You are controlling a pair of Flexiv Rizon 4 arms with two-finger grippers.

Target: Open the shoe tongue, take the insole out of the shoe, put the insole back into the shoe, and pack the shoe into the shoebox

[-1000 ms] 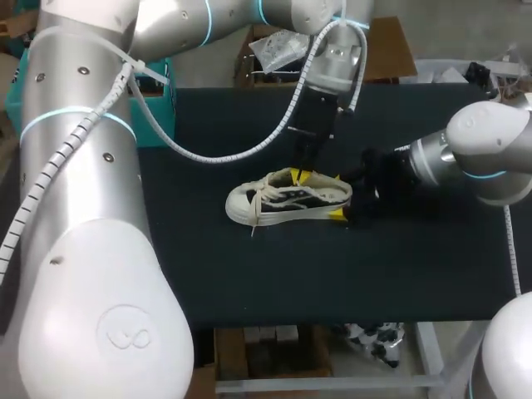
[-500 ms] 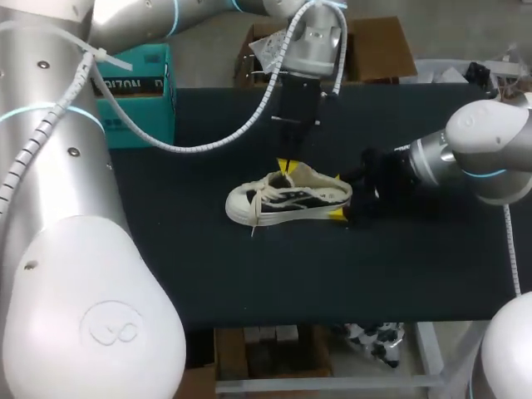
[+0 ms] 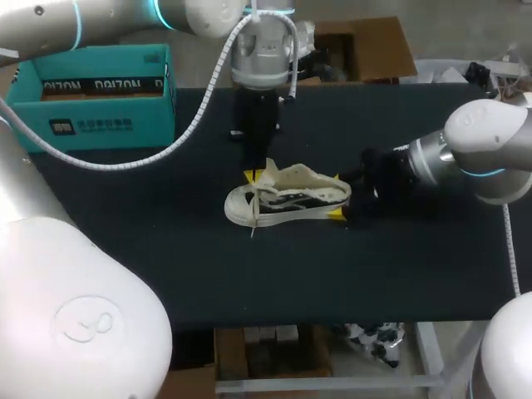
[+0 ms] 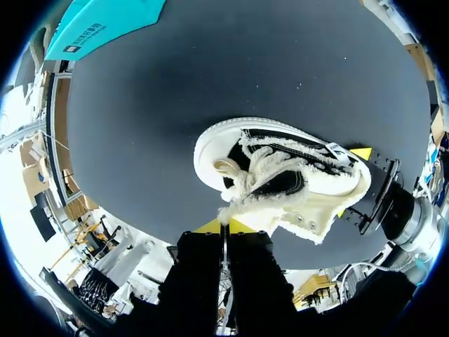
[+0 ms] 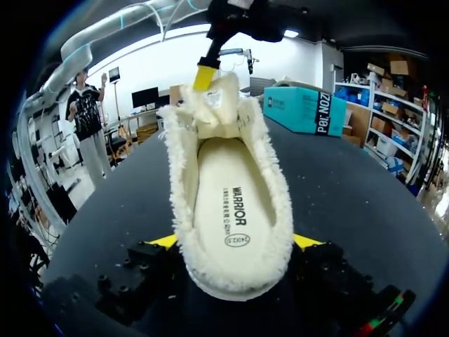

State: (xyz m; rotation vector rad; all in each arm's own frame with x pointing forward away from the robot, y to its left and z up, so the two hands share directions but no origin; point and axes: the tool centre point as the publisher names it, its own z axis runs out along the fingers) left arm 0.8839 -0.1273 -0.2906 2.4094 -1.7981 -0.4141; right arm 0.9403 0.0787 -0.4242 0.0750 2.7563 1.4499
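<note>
The left gripper [image 3: 259, 175] is clamped on the fleece edge of the tongue [image 3: 287, 176], holding it up and away from the shoe's opening. The right gripper [image 3: 336, 196] clasps the heel of the shoe [image 3: 283, 201], one yellow tip on each side. The shoe lies in the middle of the dark table [image 3: 332, 274], toe toward the left of the head view.

The teal shoebox [image 3: 100, 120] sits open at the upper left; its contents cannot be made out. The insole [image 5: 228, 210] lies flat inside the fleece-lined shoe.

White lettering and a dark label mark the shoebox's side. Dark print and an oval stamp show on the insole.
</note>
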